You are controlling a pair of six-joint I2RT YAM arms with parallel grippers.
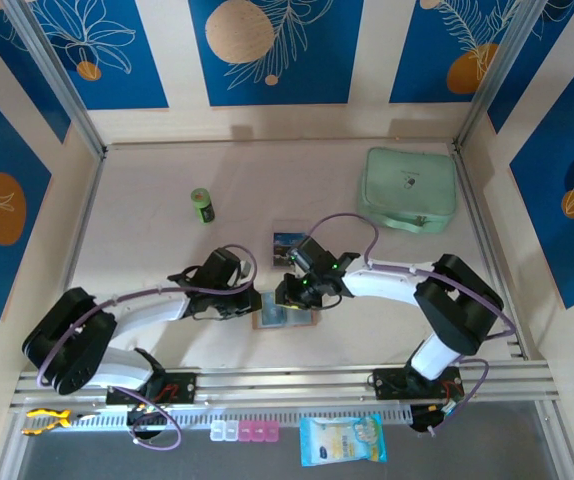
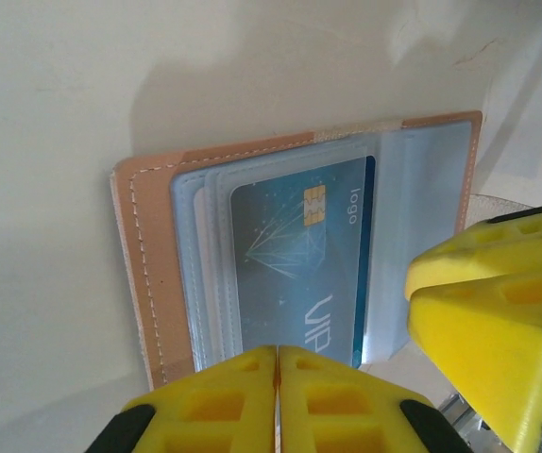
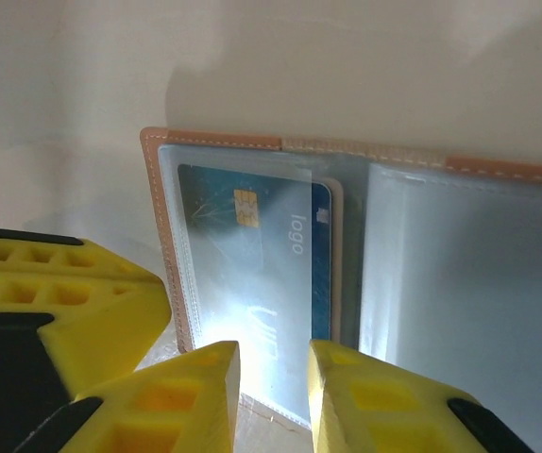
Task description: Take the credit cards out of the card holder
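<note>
Now left gripper [image 2: 278,363] closed tight at card holder [image 2: 143,255] edge; right gripper [image 3: 273,357] slightly apart, credit card [image 3: 276,255] lengthwise straight ahead.

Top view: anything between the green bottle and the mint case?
Nothing. In the top view, only bare table runs between the bottle and the case. The loose card lies nearer the arms, off that line.
</note>
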